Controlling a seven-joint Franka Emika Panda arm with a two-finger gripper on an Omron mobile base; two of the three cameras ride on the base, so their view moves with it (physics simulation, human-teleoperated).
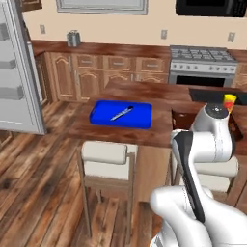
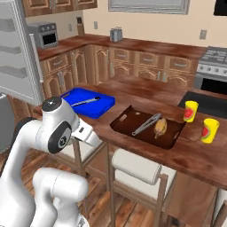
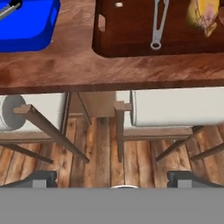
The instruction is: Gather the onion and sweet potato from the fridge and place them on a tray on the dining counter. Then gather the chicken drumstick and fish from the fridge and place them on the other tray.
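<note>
Looking at the worktop (image 2: 146, 155), the blue tray (image 2: 95, 106) has no onion or sweet potato on it, just a utensil, with a brown tray (image 2: 173, 139) right beside it, and the tool (image 3: 114, 183) hangs open and empty below the edge, so basically everything but the chicken drumstick is left.

I note a dark brown tray (image 2: 170, 141) holding metal tongs (image 2: 146, 123) and a yellowish food item (image 2: 160, 127). Two yellow cups (image 2: 190, 111) stand to its right. Pale stools (image 2: 135, 166) sit near; a stove (image 1: 202, 65) stands far right.
</note>
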